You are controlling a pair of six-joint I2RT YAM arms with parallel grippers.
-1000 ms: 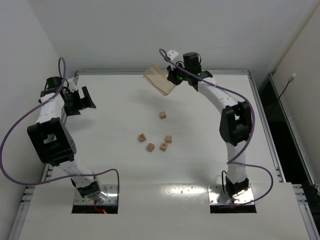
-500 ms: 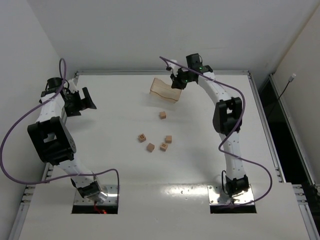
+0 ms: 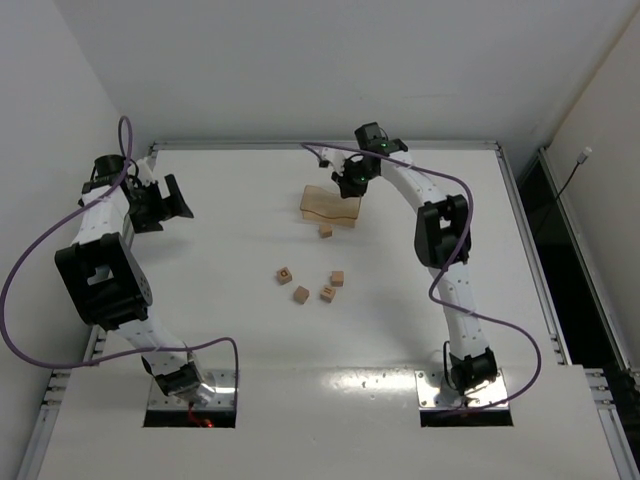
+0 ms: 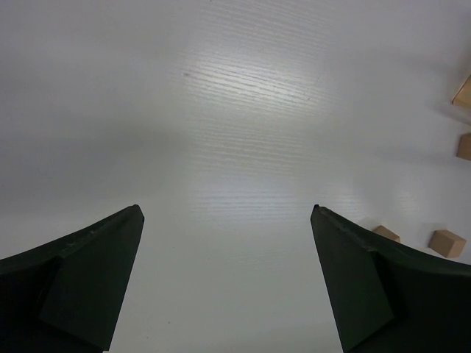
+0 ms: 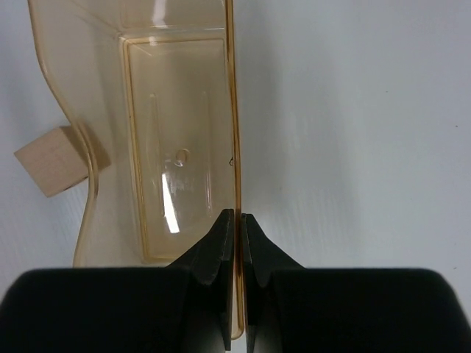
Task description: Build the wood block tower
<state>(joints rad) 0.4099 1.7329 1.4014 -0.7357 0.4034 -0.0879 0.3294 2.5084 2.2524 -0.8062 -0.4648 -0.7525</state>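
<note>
No tower on our bench [image 3: 230, 330] yet. Four wooden cubes [image 3: 301, 295] sit loose around the middle, close to each other but none stacked. A fifth cube [image 3: 326, 230] lies farther back, just beside the near side of the see-through tan tray [image 3: 322, 205]. Our right gripper [image 5: 235, 218] is clamped tight on that tray's thin side wall, toward the far edge. We can't tell if the tray touches the bench. Over by the left edge, our left gripper [image 3: 177, 198] hangs with its jaws spread wide and nothing between them.
</note>
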